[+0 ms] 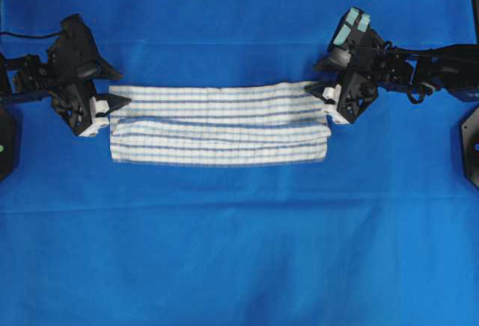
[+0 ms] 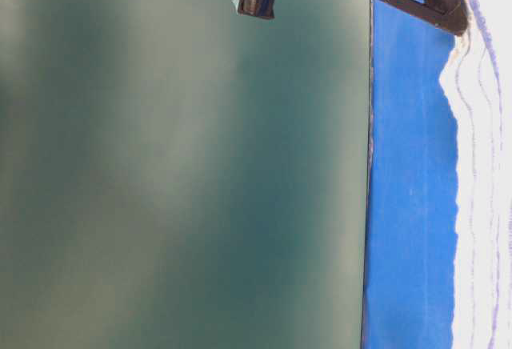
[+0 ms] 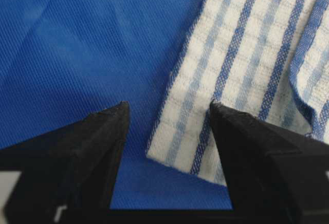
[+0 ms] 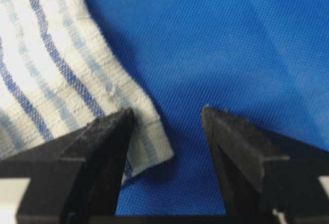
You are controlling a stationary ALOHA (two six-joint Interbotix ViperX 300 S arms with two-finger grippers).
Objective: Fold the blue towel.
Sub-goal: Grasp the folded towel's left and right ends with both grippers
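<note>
A: Where is the blue towel [image 1: 218, 122] right now?

B: It lies across the middle of the overhead frame as a long striped band on the plain blue cloth [image 1: 239, 251] that covers the surface. It looks folded once lengthwise, with a doubled strip along its lower edge and a single layer showing above.

A: And the claws?

B: The left claw [image 1: 114, 105] sits at the towel's upper left corner and the right claw [image 1: 320, 94] at its upper right corner. Both stand open with nothing held. In the left wrist view the corner of the towel [image 3: 247, 80] lies between the two fingers, nearer the right-hand one. In the right wrist view the towel corner [image 4: 67, 80] reaches only to about the middle of the gap, and the rest of the gap is over bare cloth.

A: So what could go wrong?

B: I'd judge the right side is the weaker one. With towel in only about half the gap, closing there may catch only the very edge or miss it, and the corner would slip out on the lift. Either claw could also pinch the blue cloth underneath together with the towel and drag it up. And if one corner holds while the other fails, the fold would come out skewed.

A: Can you tell whether the fingertips touch the fabric?

B: Not from these views.
</note>
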